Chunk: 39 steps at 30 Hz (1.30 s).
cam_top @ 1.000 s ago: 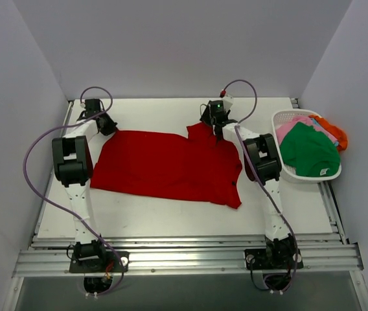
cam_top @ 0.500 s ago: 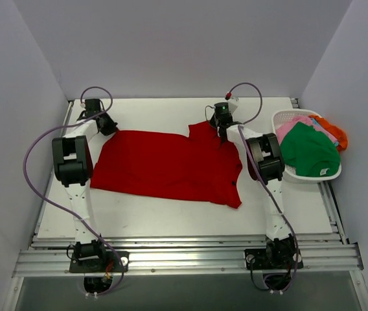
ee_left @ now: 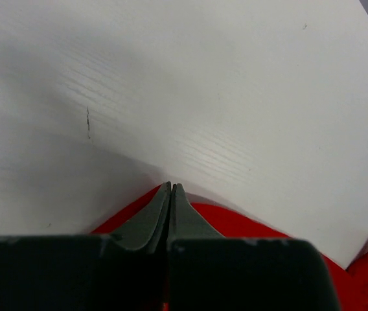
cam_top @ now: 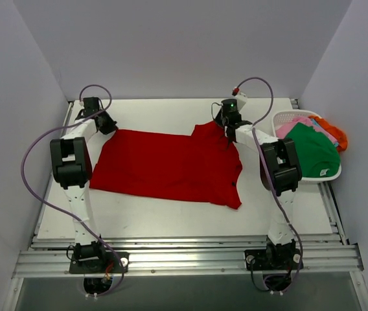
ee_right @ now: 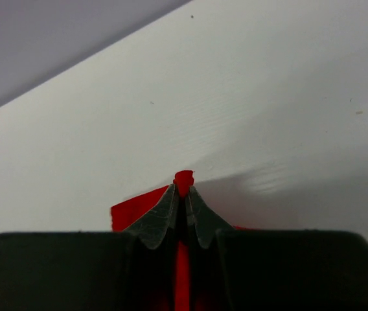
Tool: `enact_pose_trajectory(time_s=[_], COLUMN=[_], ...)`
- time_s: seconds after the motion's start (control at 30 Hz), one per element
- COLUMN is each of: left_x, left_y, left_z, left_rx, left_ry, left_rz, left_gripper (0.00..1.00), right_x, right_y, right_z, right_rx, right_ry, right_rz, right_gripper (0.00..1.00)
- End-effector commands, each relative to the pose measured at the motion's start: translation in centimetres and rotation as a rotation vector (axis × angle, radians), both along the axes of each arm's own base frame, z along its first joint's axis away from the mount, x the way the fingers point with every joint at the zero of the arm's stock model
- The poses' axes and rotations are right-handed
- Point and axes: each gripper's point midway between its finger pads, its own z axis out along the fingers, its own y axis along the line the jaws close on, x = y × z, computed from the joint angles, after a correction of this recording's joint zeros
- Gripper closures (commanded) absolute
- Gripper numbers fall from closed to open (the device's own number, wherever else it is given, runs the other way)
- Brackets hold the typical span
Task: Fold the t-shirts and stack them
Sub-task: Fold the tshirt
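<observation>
White table point(cam_top: 171, 109), grey-walled enclosure, one item laid out for folding.

- Item: red t-shirt point(cam_top: 171, 165), spread flat mid-table. Its long axis runs left to right, and its bulk lies on the arm-base side of both grippers.
- Left gripper point(ee_left: 171, 189): jaws closed at the shirt's far-left corner, with red cloth right at the tips, so it appears pinched.
- Right gripper point(ee_right: 184, 186): jaws closed on the far-right edge (by the sleeve), with a nub of red poking out between them.
- Relation that matters: each arm holds the far corner on its own side, so the far edge stretches between them. A fold would likely carry that edge toward the near hem, both arms moving together.
- Awaiting: green t-shirt point(cam_top: 310, 152), pink t-shirt point(cam_top: 292, 127) and orange t-shirt point(cam_top: 337, 134) in the white basket point(cam_top: 280, 118) at the table's right side, well apart from the red one.
</observation>
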Motion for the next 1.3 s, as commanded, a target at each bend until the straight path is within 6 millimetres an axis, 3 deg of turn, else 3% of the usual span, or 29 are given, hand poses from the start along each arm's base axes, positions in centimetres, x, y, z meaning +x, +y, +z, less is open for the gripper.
enact_pose_trajectory(time_s=[0.0, 0.37, 0.4, 0.43, 0.53, 0.57, 0.63, 0.67, 0.7, 0.93, 1.03, 1.07, 1.17, 1.27], left_x=[-0.2, -3.9, -4.2, -5.0, -6.1, -7.0, -7.7, -8.7, -9.1, -12.5, -13.9, -14.2, -15.3, -15.7], left_y=[-0.1, -0.7, -0.7, -0.7, -0.7, -0.6, -0.6, -0.4, -0.5, 0.0, 0.3, 0.4, 1.5, 3.5], left_z=[5.5, 7.6, 8.2, 7.4, 7.7, 6.9, 7.5, 6.5, 7.1, 6.2, 5.7, 5.5, 5.1, 5.3], left_rx=[0.007, 0.020, 0.021, 0.022, 0.026, 0.026, 0.031, 0.033, 0.038, 0.073, 0.097, 0.104, 0.150, 0.215], left_ry=[-0.097, -0.125, -0.135, -0.116, -0.125, -0.102, -0.120, -0.096, -0.108, -0.094, -0.079, -0.073, -0.045, -0.016], left_rz=[-0.012, -0.028, -0.028, -0.028, -0.027, -0.026, -0.022, -0.019, -0.020, -0.004, 0.003, 0.007, 0.039, 0.108], left_gripper=[0.98, 0.98, 0.98, 0.98, 0.98, 0.98, 0.98, 0.98, 0.98, 0.98, 0.98, 0.98, 0.98, 0.98], right_x=[-0.7, -5.7, -6.6, -7.2, -9.5, -10.0, -11.8, -12.3, -13.0, -18.0, -20.0, -21.4, -24.3, -25.9], right_y=[0.9, 2.7, 2.6, 2.6, 2.7, 2.7, 2.6, 2.4, 2.3, 3.0, 3.1, 3.3, 3.4, 3.3], right_z=[5.6, 8.8, 8.2, 9.1, 9.4, 9.5, 9.4, 9.4, 10.2, 7.3, 4.5, 2.7, -0.1, -1.2], right_rx=[0.016, 0.022, 0.014, 0.019, 0.007, 0.004, 0.002, 0.002, 0.011, -0.010, -0.042, -0.069, -0.093, -0.080], right_ry=[-0.100, -0.128, -0.109, -0.126, -0.122, -0.121, -0.117, -0.116, -0.131, -0.079, -0.033, -0.001, 0.044, 0.056], right_rz=[0.031, 0.083, 0.085, 0.086, 0.091, 0.091, 0.093, 0.092, 0.089, 0.118, 0.114, 0.120, 0.103, 0.077], right_gripper=[1.00, 1.00, 1.00, 1.00, 1.00, 1.00, 1.00, 1.00, 1.00, 1.00, 1.00, 1.00, 1.00, 1.00])
